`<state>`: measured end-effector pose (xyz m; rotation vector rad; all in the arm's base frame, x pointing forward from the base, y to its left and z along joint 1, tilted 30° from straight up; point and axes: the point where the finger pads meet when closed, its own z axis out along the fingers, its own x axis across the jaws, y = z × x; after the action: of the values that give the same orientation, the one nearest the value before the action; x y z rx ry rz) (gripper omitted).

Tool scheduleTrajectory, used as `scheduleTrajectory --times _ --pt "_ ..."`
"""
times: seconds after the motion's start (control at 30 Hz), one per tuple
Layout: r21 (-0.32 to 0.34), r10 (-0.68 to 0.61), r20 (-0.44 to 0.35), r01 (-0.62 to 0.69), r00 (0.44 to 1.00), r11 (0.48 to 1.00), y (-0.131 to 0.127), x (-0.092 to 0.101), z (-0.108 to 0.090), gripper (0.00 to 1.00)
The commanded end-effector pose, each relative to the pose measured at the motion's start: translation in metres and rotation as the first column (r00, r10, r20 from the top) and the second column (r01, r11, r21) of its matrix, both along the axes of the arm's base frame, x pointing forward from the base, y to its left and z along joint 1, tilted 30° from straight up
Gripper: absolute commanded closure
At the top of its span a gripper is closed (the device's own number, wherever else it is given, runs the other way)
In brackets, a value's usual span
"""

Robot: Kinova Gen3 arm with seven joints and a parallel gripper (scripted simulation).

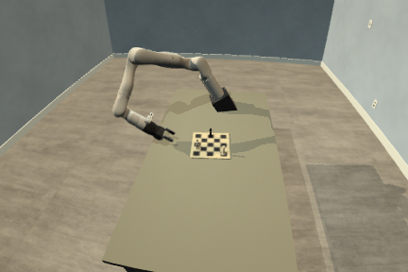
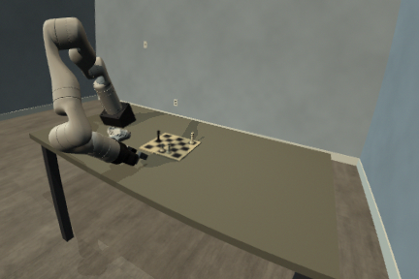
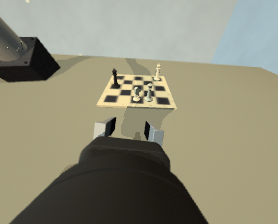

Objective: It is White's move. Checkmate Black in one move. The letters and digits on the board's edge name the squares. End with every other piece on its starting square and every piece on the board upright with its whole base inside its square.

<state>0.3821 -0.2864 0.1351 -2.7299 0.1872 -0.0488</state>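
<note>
A small chessboard [image 1: 211,145] lies on the olive table; it also shows in the exterior view [image 2: 171,145] and the wrist view [image 3: 138,92]. A black piece [image 3: 115,78] stands at the middle of the board's left edge in the wrist view, also seen in the top view [image 1: 211,132]. A white piece [image 3: 158,72] stands at the far right corner. Two pale pieces [image 3: 136,93] [image 3: 148,93] stand side by side at the board's near edge. My gripper [image 3: 130,125] is open and empty, low over the table, short of the board's near edge; it sits left of the board in the top view [image 1: 169,134].
The arm's black base [image 1: 224,101] is mounted on the table behind the board and shows at the upper left of the wrist view [image 3: 27,64]. The table's left edge is close beside the gripper.
</note>
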Motion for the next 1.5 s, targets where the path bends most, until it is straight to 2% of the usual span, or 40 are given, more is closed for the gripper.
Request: scheduleTrajectory --times 0.0,1.47 --pt "0.015 -0.021 -0.017 0.021 1.0 1.0 0.0001 -0.0045 -0.0071 0.0" --pt "0.019 -0.031 -0.021 0.031 0.999 0.999 0.0003 -0.0053 -0.0084 0.0"
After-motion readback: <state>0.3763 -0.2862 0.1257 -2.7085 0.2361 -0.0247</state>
